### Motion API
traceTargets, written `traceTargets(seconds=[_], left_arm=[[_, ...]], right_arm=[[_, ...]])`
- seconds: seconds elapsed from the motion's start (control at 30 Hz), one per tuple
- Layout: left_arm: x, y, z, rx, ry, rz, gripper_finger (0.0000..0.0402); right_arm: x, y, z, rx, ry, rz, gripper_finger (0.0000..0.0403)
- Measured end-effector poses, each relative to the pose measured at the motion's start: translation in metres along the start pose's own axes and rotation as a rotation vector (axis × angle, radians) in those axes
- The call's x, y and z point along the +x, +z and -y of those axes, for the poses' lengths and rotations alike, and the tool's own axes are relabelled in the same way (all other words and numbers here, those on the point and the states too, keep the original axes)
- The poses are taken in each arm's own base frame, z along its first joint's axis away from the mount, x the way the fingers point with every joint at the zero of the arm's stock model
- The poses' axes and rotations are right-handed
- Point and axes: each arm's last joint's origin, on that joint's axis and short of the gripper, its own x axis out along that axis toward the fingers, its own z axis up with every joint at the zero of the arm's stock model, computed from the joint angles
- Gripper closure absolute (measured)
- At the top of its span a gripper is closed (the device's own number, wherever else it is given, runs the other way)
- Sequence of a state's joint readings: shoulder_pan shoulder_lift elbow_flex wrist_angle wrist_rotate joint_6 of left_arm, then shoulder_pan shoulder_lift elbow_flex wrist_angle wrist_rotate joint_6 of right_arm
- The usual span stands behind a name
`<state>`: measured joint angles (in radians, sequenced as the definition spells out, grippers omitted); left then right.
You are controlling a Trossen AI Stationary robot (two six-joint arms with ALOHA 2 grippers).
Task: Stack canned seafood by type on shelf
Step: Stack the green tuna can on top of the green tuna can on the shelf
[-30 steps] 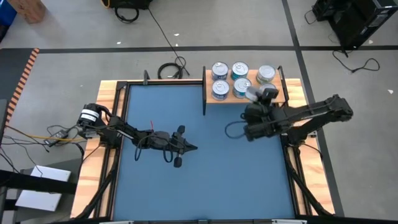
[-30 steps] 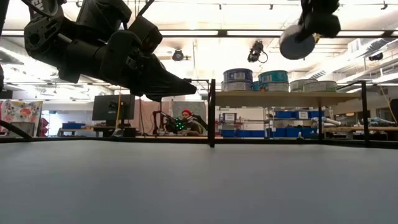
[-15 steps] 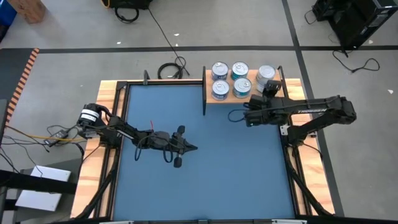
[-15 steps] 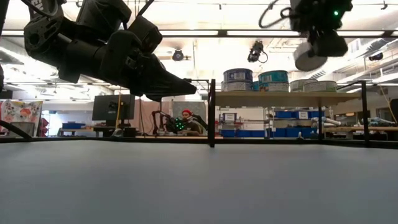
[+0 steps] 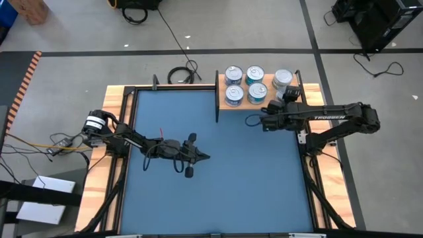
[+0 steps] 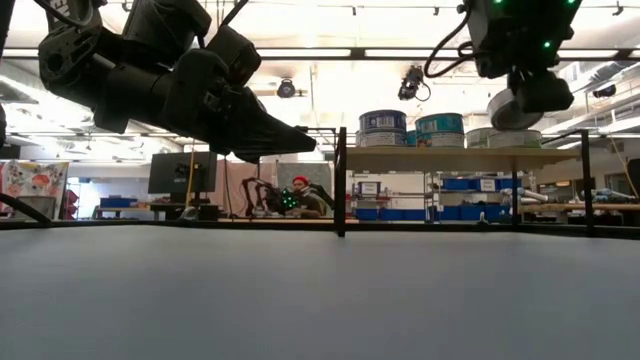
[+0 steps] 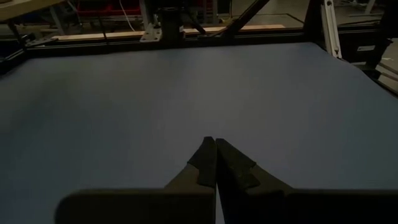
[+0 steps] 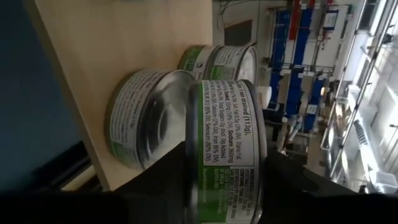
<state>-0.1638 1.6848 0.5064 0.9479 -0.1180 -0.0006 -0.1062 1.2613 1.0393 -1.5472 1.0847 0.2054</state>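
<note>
Right gripper is over the right end of the shelf, pinching a green-label tin by its sides. The tin hangs just above another tin resting on the board. In the low view the held tin looks tilted, not yet seated.

Other tins sit in stacks to the left, near the back.

Risk: if released off-centre or tilted, the tin could slide off the lower one and roll toward the shelf edge w/ the posts.

Left gripper hovers mid-mat, fingers pressed together, holding nothing.
</note>
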Motion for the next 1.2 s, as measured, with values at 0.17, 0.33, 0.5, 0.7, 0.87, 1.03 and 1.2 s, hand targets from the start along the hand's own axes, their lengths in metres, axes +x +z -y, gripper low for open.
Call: traceTargets(seconds=[0.17, 0.33, 0.5, 0.7, 0.87, 1.03, 1.2], left_arm=[[0.000, 0.000, 0.000, 0.000, 0.002, 0.000, 0.0397], [0.000, 0.000, 0.000, 0.000, 0.002, 0.000, 0.0397], [0.000, 0.000, 0.000, 0.000, 0.002, 0.000, 0.0397], [0.000, 0.000, 0.000, 0.000, 0.002, 0.000, 0.0397], [0.000, 0.000, 0.000, -0.002, 0.002, 0.000, 0.0397], [0.000, 0.000, 0.000, -0.005, 0.002, 0.000, 0.0397], [0.000, 0.000, 0.000, -0.007, 0.001, 0.000, 0.0397]], right_arm=[[0.003, 0.003, 0.001, 0.029, 0.005, -0.003, 0.0190], [0.008, 0.003, 0.002, 0.024, 0.039, -0.025, 0.0178], [0.016, 0.003, 0.006, 0.049, 0.066, -0.070, 0.0175], [0.024, 0.002, 0.008, 0.080, 0.122, -0.116, 0.0166], [0.027, 0.001, 0.010, 0.091, 0.124, -0.135, 0.0146], [0.033, 0.002, 0.011, 0.125, 0.176, -0.158, 0.0118], [0.036, 0.000, 0.015, 0.130, 0.196, -0.180, 0.0100]])
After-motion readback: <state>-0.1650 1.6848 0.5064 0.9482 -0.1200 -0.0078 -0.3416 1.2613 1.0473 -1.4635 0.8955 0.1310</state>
